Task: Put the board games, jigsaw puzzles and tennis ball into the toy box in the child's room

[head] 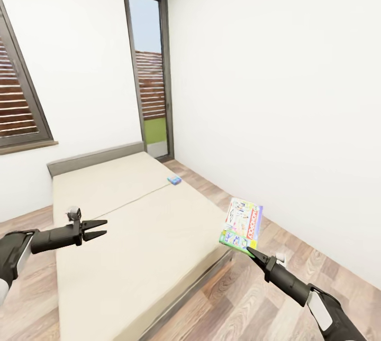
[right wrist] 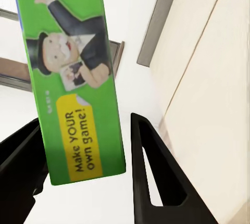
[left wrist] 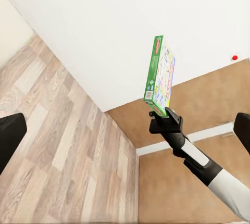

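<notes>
R gripper [head: 253, 251] grips green-edged Monopoly box [head: 242, 226] by its corner; L gripper [head: 100, 228] open, empty. Next: carry to toy box; small blue box [head: 174, 180] left on beige bed [head: 132, 224].

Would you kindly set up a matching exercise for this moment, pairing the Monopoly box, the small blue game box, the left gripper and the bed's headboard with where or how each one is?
Things:
1. Monopoly box
2. small blue game box
3. left gripper
4. headboard

States or places:
A. lying on the beige bed cover, near its edge
B. open and holding nothing, above the bed
C. held off the bed in the right gripper, over the wood floor
D. dark grey, against the white wall under the window

Pairs: 1-C, 2-A, 3-B, 4-D
</notes>
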`<state>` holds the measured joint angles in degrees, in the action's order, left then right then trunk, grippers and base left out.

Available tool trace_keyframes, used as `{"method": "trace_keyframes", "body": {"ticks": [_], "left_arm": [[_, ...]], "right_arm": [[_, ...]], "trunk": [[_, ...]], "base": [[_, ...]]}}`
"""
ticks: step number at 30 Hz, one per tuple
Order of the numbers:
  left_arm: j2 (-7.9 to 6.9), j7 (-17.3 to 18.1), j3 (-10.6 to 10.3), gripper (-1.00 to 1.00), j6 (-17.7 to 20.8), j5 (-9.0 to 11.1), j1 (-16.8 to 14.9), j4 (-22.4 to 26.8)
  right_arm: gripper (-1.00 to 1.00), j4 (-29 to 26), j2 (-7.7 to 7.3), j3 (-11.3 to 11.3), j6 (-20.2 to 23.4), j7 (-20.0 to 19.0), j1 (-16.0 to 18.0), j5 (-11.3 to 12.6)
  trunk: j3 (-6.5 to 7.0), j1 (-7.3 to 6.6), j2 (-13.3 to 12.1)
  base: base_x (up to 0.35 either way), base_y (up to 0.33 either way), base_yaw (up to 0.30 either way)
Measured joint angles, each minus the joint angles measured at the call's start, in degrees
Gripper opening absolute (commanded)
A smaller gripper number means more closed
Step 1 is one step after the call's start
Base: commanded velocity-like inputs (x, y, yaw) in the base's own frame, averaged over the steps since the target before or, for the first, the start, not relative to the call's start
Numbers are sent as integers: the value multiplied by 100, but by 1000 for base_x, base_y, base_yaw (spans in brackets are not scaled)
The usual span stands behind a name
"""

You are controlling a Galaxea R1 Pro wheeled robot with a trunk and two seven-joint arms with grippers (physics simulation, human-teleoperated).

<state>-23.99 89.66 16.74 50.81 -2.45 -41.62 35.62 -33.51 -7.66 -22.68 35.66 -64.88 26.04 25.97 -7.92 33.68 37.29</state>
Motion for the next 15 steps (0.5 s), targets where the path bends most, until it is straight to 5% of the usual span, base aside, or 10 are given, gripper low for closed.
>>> {"method": "trace_keyframes", "body": {"ticks": [15], "left_arm": [[0, 0, 2, 100, -13, 0, 1, -1]], "right_arm": [[-100, 0, 0, 0, -1, 21, 0, -1]], "trunk": [[342, -330, -604]], "base": [[0, 0, -253]]}}
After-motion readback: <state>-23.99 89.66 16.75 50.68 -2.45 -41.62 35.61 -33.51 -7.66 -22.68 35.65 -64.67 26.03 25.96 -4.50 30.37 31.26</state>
